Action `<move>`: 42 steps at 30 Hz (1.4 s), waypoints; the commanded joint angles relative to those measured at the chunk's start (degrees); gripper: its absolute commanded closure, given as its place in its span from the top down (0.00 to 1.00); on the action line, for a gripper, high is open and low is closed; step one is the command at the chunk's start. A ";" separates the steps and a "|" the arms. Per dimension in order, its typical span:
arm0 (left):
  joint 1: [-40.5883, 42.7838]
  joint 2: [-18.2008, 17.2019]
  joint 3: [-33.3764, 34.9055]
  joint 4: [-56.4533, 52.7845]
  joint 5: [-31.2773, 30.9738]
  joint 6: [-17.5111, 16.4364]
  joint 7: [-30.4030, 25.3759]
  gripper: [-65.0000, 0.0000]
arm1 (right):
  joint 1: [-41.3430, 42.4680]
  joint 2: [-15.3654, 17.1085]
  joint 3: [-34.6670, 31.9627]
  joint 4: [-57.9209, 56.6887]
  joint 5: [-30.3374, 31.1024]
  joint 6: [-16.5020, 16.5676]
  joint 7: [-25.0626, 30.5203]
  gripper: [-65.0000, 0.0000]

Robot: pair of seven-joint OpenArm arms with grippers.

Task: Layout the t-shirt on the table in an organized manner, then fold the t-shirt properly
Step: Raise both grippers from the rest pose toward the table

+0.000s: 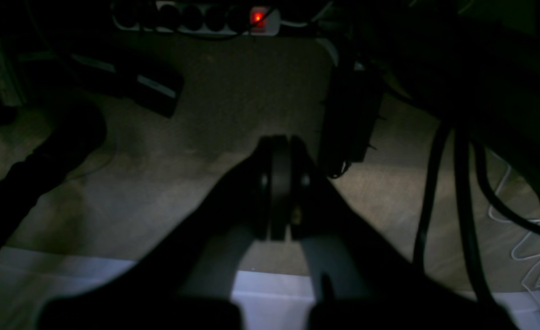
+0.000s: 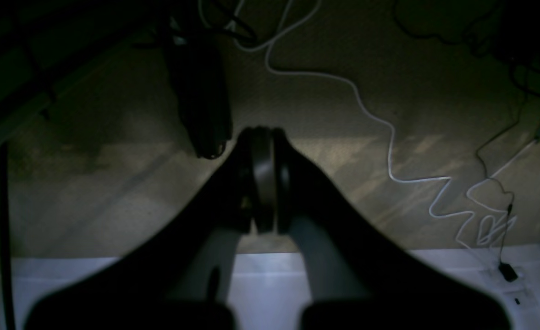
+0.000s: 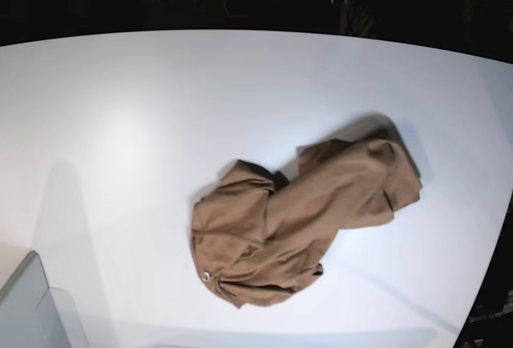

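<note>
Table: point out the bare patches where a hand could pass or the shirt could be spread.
The table is bare along its far edge and across the whole left half beside the crumpled t-shirt. A narrower bare strip runs between the shirt and the right edge. The shirt crowds the centre-right, toward the near edge.

Right hand point(image 2: 263, 181) closed, empty, above dim carpet point(image 2: 114, 192); white cable point(image 2: 391, 151) snaking right.
</note>
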 commanded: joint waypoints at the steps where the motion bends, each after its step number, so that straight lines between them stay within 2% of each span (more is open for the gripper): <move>1: 0.20 0.03 -0.12 0.20 0.15 0.54 -0.25 0.00 | -0.32 0.46 0.01 0.17 -0.30 0.82 0.32 0.00; 23: 0.81 -0.15 -0.12 0.20 0.24 0.27 -0.25 0.00 | -2.25 0.55 0.01 1.31 -0.30 0.91 0.58 0.00; 28: 6.00 -1.99 -0.12 5.83 -0.11 0.19 -0.34 0.00 | -12.10 1.69 0.01 17.58 -0.38 0.91 0.23 0.00; 37: 23.14 -5.42 -0.38 32.64 -0.29 0.19 0.19 0.00 | -29.50 5.56 0.10 47.56 -0.38 0.91 0.05 0.00; 39: 26.39 -5.51 -0.55 38.09 -0.29 0.19 0.28 0.00 | -32.23 5.82 0.36 53.36 -0.38 0.91 0.05 0.00; 42: 32.46 -5.60 -0.64 49.35 -0.29 0.27 0.28 0.00 | -37.50 8.11 0.36 64.08 -0.21 0.91 -1.36 0.00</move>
